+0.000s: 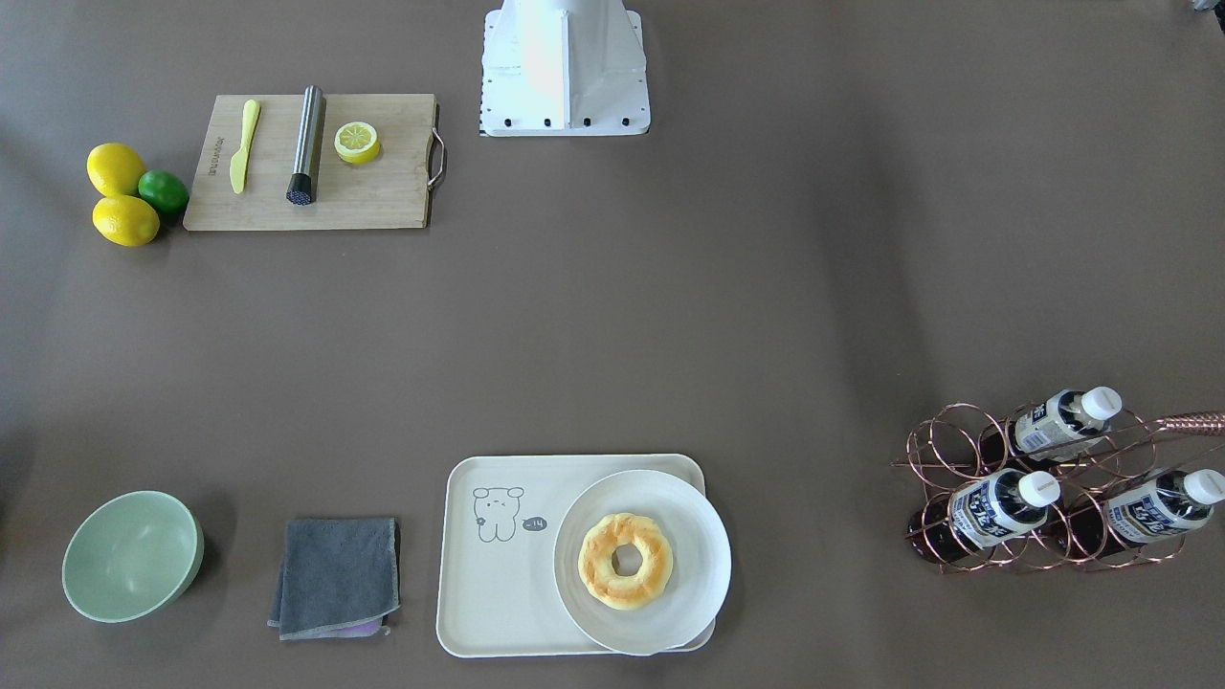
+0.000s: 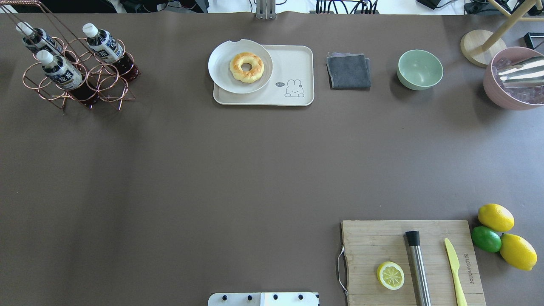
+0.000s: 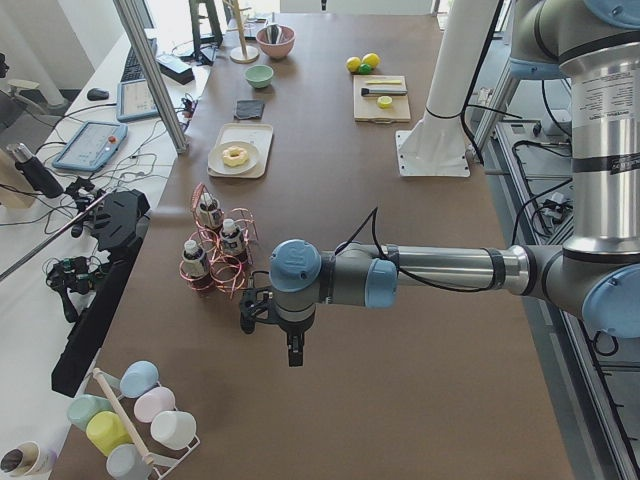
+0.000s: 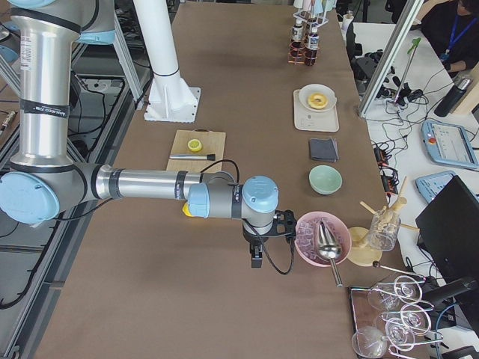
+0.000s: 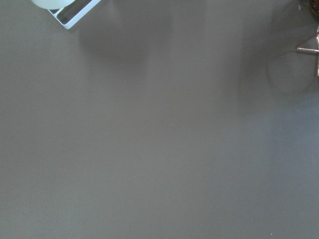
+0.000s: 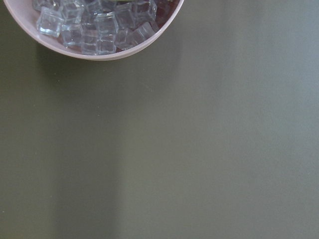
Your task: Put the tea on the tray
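- Overhead exterior shows no arm over the table, and the tea (image 2: 63,72), a small clear plastic bottle of dark brown liquid with a white cap, lies slanted in a copper wire rack (image 2: 106,91) beside two bottles like it.
- None of them is on the tray yet, so the job looks unstarted.
- Left gripper (image 3: 291,347) hangs fingers-down over bare table. Only the side camera catches it, so parted or clenched cannot be told.
- That rack sits near this gripper, on its inboard side.
- Beyond the rack from that gripper lies the cream rounded-rectangle tray with a line-drawn bear (image 2: 293,59).
- A round white plate (image 2: 219,63) carrying a ring doughnut (image 2: 246,66) covers the tray's rack-side half.
- Right gripper (image 4: 256,258) hovers beside a pink bowl of ice cubes (image 6: 99,30), far from the tea. Its grip cannot be read either.
- Risk one: the bottle is threaded through wire rings, so an off-axis pull could snag it and drag the light rack.
- Risk two: only the bear half is bare, so a careless set-down could knock the plate.
- Risk three: a narrow bottle released tilted may topple and roll off the tray.
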{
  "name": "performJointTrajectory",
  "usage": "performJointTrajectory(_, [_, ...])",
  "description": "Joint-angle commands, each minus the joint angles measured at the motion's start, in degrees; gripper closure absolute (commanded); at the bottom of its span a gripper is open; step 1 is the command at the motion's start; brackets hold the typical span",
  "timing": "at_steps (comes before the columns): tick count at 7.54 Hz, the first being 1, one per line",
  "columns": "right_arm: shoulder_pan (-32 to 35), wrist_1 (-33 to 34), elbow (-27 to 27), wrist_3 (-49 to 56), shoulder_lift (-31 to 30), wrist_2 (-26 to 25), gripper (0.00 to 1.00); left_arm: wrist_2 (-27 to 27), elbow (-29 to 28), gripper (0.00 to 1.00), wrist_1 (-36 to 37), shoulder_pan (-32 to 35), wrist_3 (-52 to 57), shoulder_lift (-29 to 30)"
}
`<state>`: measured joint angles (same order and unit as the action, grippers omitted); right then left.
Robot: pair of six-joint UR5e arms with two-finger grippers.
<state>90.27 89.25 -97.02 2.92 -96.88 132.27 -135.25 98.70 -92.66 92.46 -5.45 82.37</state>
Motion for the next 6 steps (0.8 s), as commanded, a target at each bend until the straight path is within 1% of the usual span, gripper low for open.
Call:
performJointTrajectory(1, [0.0, 0.0, 0.1, 0.0, -0.1, 0.0, 0.00, -0.1, 0.1, 0.01, -0.1, 0.0, 0.0, 0.0])
performJointTrajectory(6, [0.0, 0.0, 0.0, 0.0, -0.1, 0.1, 0.00, 0.2, 0.4, 0.01, 0.0, -0.1, 0.0, 0.0])
